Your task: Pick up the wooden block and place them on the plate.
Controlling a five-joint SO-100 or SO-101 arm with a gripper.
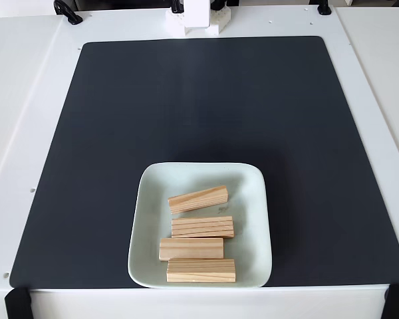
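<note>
I count four wooden blocks (198, 199) (203, 227) (191, 248) (201, 270), all lying in the one plate (251, 183) at the lower centre of the frame, stacked top to bottom. Their long axes run left-right; the topmost tilts up to the right. The arm's base (197, 18) sits at top centre; I can't tell the gripper's state.

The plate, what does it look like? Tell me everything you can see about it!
The plate is a pale mint-green square dish with rounded corners and a shallow raised rim, smooth and a little glossy. It lies flat on the dark mat, close to the mat's near edge in the fixed view. Four wooden blocks rest inside it, in a rough column, the farthest one tilted.
</note>
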